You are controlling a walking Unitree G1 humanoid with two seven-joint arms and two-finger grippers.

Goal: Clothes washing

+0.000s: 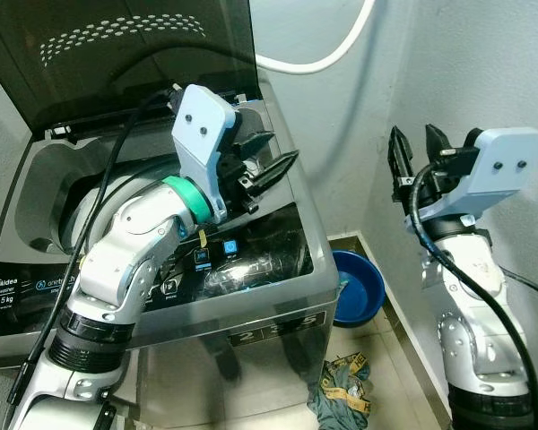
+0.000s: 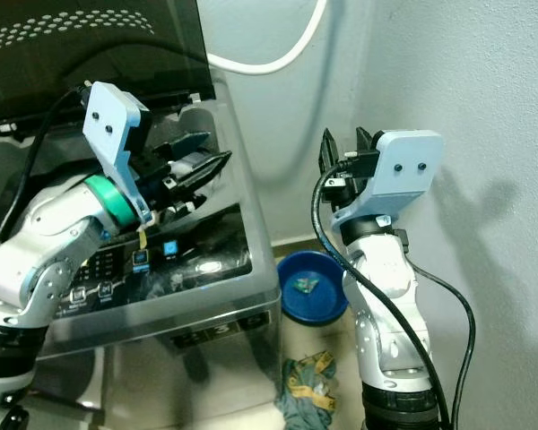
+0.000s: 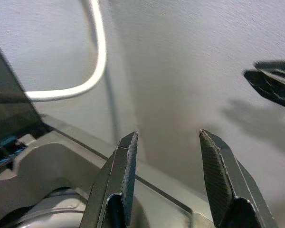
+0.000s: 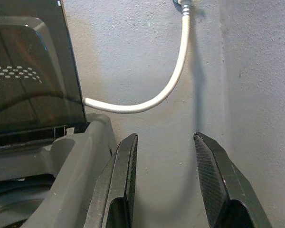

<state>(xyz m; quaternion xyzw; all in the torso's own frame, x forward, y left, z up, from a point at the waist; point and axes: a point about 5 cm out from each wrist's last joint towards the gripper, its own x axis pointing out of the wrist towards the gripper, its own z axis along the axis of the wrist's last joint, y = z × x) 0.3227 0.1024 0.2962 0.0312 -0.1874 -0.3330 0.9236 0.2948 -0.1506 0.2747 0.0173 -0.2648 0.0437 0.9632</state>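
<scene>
Left eye view: my left gripper [image 1: 271,154] hangs above the right rear corner of the grey top-loading washing machine [image 1: 251,269]; fingers spread apart, nothing between them.
Right gripper: my right gripper [image 1: 414,152] is raised off the machine's right side, near the wall; fingers parted, holding nothing.
Lid: the dark tinted lid [image 1: 117,54] stands upright at the back edge; the drum opening [image 1: 90,193] lies uncovered, and I cannot tell whether anything is inside.
Clothes: a crumpled grey-green cloth with yellow print [image 1: 342,390] lies on the floor by the machine's front right corner; well apart from both my grippers.
Step in hand: I judge it to be fetching that cloth for the drum, though nothing is yet grasped.
How to do it well: bring one gripper down over the heap's middle with fingers wide; pinch a thick fold rather than a loose edge; lift clear of the machine's top edge before swinging over the opening; keep cables clear of the lid.
Surface: the glossy control panel [image 1: 206,264] runs along the front edge; slick, so I would not rest cloth there.
Room: a round blue plastic basin [image 1: 359,287] sits on the pale tiled floor [image 1: 394,358] between machine and wall; a white hose [image 1: 323,54] loops across the grey plaster wall [image 1: 484,63] behind.
</scene>
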